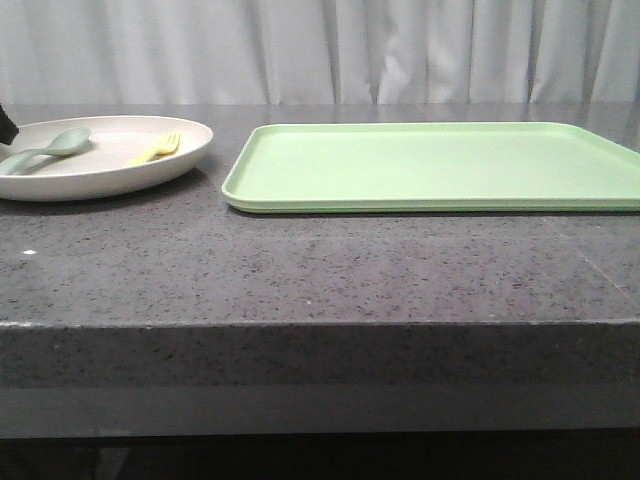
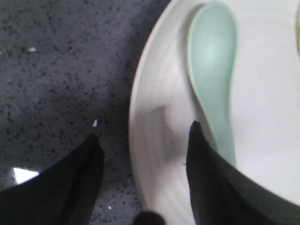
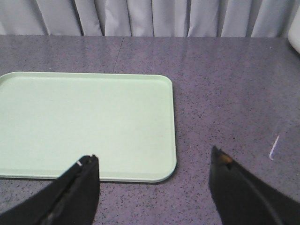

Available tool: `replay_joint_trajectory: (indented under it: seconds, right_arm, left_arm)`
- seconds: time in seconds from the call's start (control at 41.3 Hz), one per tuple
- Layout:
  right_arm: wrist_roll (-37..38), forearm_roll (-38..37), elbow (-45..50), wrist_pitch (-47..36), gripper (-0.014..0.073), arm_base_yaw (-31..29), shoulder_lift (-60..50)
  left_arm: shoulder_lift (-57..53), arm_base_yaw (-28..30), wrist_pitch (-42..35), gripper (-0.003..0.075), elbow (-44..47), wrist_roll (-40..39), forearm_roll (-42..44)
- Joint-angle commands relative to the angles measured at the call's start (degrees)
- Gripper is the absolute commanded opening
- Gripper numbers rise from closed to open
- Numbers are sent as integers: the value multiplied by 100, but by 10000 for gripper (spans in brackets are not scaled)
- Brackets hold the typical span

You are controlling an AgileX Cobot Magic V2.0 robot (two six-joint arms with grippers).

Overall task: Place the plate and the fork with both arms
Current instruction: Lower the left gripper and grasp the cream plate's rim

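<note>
The cream plate rests on the dark counter at the far left, with the yellow fork and a pale green spoon lying in it. My left gripper is open and straddles the plate's rim: one finger is over the counter, the other inside the plate beside the spoon's handle. In the front view only a dark tip of it shows at the left edge. My right gripper hangs open above the counter near a corner of the light-green tray, holding nothing.
The light-green tray lies flat on the counter to the right of the plate. White curtains hang behind the table. The counter's front edge runs across the near side.
</note>
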Motion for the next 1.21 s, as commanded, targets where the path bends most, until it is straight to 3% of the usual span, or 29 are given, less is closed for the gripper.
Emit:
replay_joint_trajectory:
  seconds: [0.0, 0.242, 0.847, 0.944, 1.114, 1.186]
  right_arm:
    - [-62, -66, -208, -474, 523, 5, 42]
    - [-62, -66, -208, -474, 523, 5, 42]
    - [-62, -66, -208, -474, 523, 5, 42]
    - [-62, -66, -208, -474, 523, 5, 42]
    - [-62, -66, -208, -474, 523, 5, 42]
    - [-62, -66, -208, -474, 523, 5, 42]
  left_arm:
    - [-281, -34, 225, 347, -181, -25, -169]
    - [-242, -34, 225, 231, -181, -81, -169]
    - [-242, -34, 225, 226, -181, -470, -43]
    - [-242, -83, 225, 168, -181, -470, -44]
    - [-242, -130, 225, -13, -181, -470, -17]
    - [-242, -135, 225, -18, -181, -470, -17]
